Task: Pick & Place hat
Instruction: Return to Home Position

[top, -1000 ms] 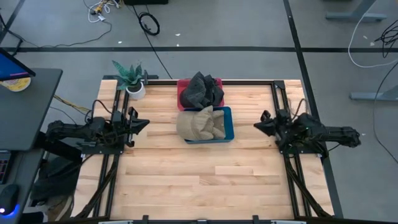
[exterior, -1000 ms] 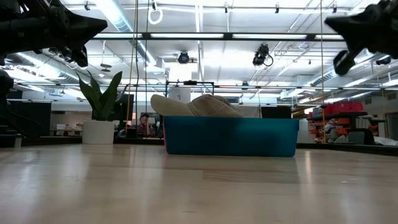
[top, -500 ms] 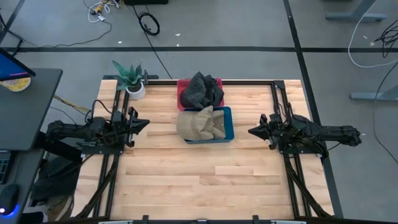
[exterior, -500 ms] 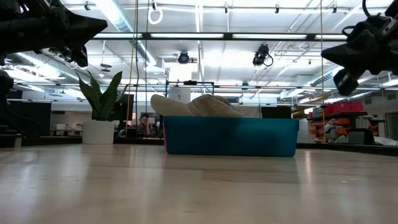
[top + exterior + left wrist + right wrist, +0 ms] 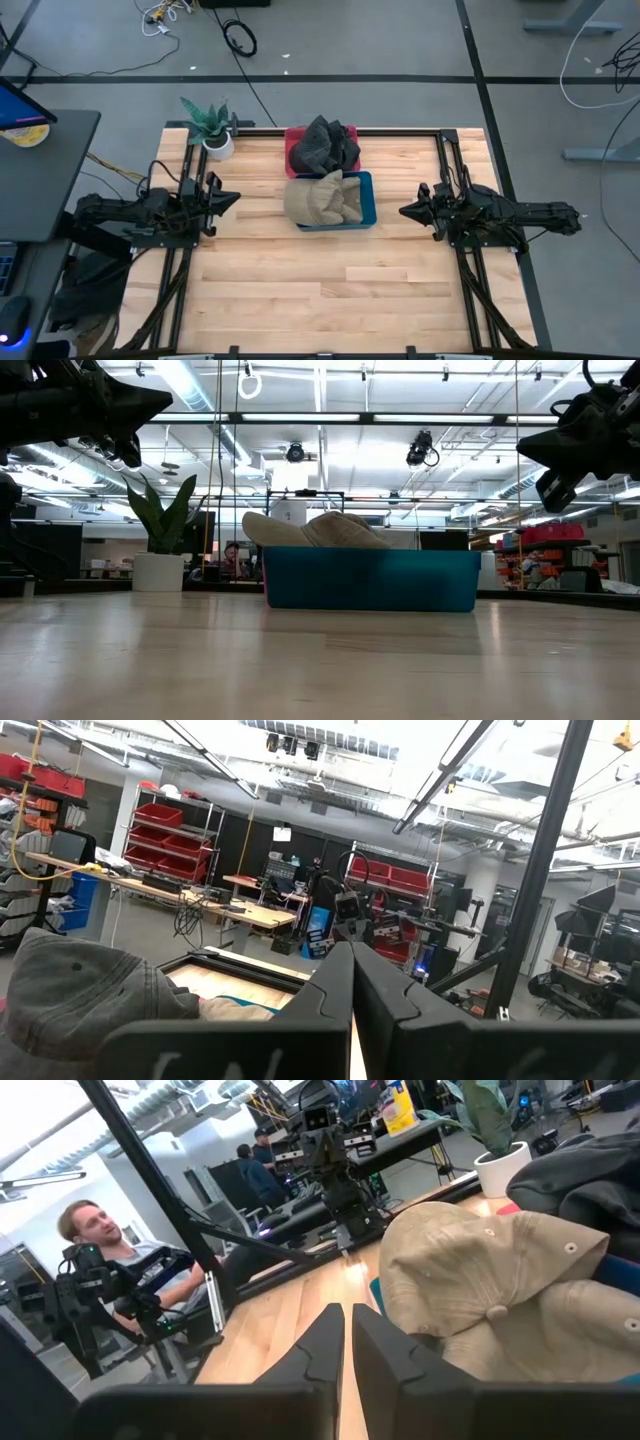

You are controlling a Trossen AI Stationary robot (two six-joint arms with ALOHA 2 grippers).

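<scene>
The brown caps lie heaped in the blue bin at mid-table, spilling over its left rim. The black caps fill the red bin, touching it on the far side. The left gripper hangs at the table's left edge and the right gripper at its right, each claw pressed together, empty.
</scene>
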